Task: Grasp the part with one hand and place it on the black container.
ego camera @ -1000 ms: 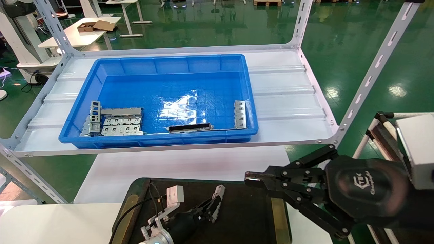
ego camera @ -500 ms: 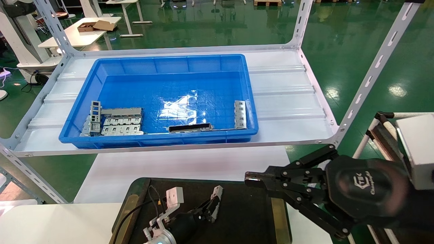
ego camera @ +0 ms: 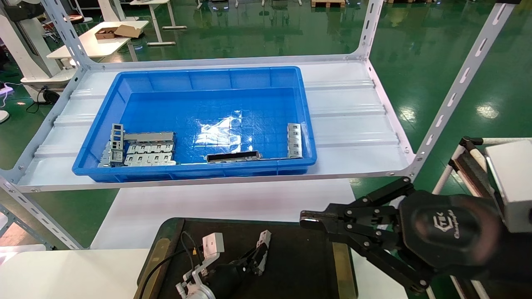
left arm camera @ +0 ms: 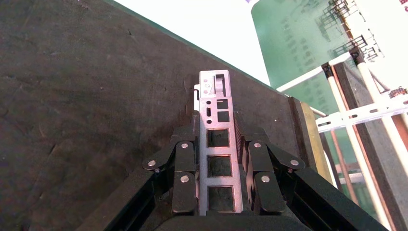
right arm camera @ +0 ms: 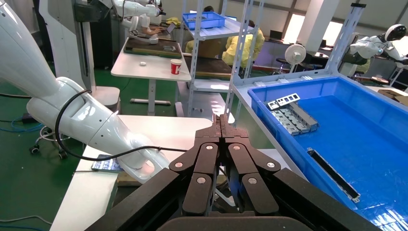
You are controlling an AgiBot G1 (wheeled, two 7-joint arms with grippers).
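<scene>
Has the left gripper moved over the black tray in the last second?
Yes. The left gripper, shut on the metal strip, has dropped slightly toward the near edge of the black tray.

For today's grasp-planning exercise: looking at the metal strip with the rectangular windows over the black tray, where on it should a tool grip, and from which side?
Grip the part across its narrow width, fingers on the two long edges near one end, approaching lengthwise from that end. The strip is thin, flat and long, so only its edges give opposing faces. The left tool holds it just so, the free end pointing out over the black container.

Left tool [ego camera: 258,254] clamped low; right tool [ego camera: 307,220] closed, raised.
</scene>
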